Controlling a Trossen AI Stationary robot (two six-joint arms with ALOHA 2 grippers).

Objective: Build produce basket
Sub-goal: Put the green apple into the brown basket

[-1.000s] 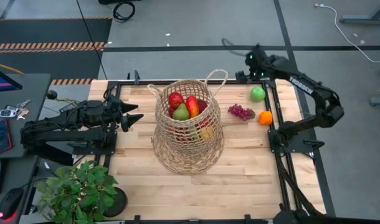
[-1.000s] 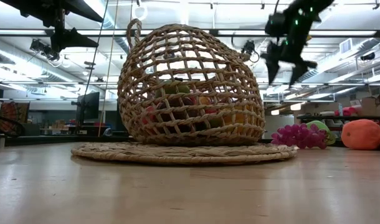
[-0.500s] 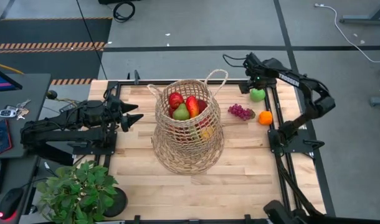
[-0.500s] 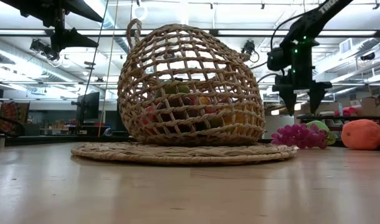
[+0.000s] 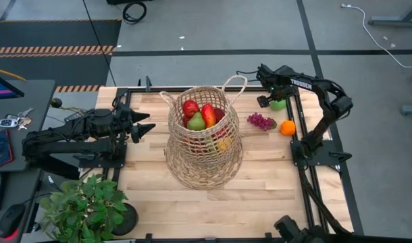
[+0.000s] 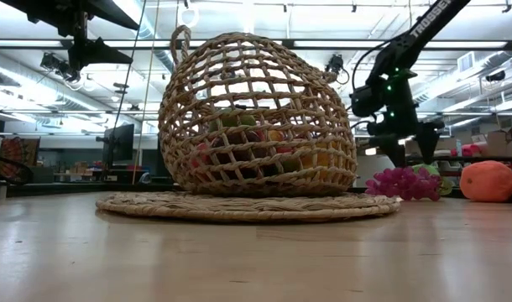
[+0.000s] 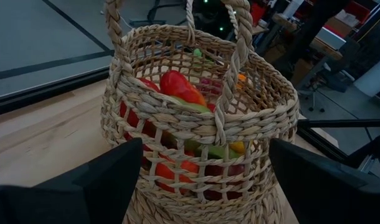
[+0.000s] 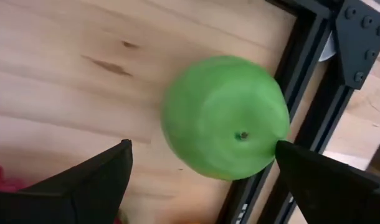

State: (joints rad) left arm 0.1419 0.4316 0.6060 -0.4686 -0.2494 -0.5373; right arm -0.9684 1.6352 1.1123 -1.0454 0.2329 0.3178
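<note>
The tall tan open-weave wicker basket (image 5: 204, 142) stands near the middle of the pale wooden desk (image 5: 260, 189), a bulging bell shape with a narrower neck and two thin loop handles. In the low view it rests on a flat round woven mat (image 6: 248, 205). Through its mouth show toy produce (image 5: 199, 115): red pieces, a green pear-like one and yellow further down.

Toward the desk's far right corner lie a bunch of purple toy grapes (image 5: 261, 121), a small toy orange (image 5: 288, 127) and a round green toy apple (image 8: 226, 116); the apple lies close by the black frame rail at the desk's edge.

The right gripper (image 5: 267, 100) hangs low over the green apple with its jaws spread wide, one on each side of the fruit and apart from it. White lettering reading "TROSSEN" runs along the right arm (image 5: 302, 84).

The left gripper (image 5: 146, 125) waits near the desk's left edge, jaws open, pointed at the basket.
</note>
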